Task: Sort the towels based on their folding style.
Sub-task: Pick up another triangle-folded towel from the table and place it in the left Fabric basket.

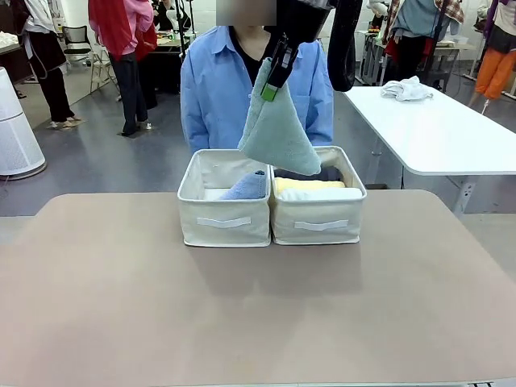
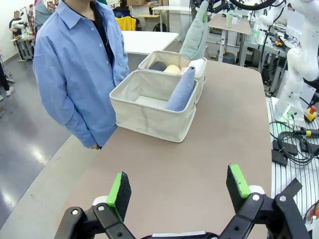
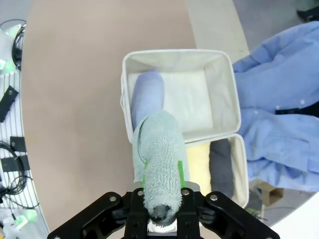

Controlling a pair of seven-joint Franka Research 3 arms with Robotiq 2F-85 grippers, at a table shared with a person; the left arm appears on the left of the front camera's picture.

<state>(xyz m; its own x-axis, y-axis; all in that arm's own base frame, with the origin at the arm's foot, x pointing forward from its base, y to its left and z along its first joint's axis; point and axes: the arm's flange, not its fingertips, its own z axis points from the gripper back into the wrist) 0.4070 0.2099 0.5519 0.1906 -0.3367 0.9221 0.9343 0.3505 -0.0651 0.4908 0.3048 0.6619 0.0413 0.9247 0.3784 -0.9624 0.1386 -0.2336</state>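
My right gripper [image 1: 271, 87] pinched on narrow end of grey-green terry cone towel [image 1: 278, 133]; towel hangs below fingers, over divide between left beige fabric basket [image 1: 224, 230] and right beige fabric basket [image 1: 320, 232]. In left one: pale blue terry cone towel [image 1: 246, 188]. My left gripper [image 2: 179, 186] spread wide, empty.

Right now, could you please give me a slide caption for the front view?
Right end effector holds the grey-green cone towel above two beige baskets, a person standing behind.
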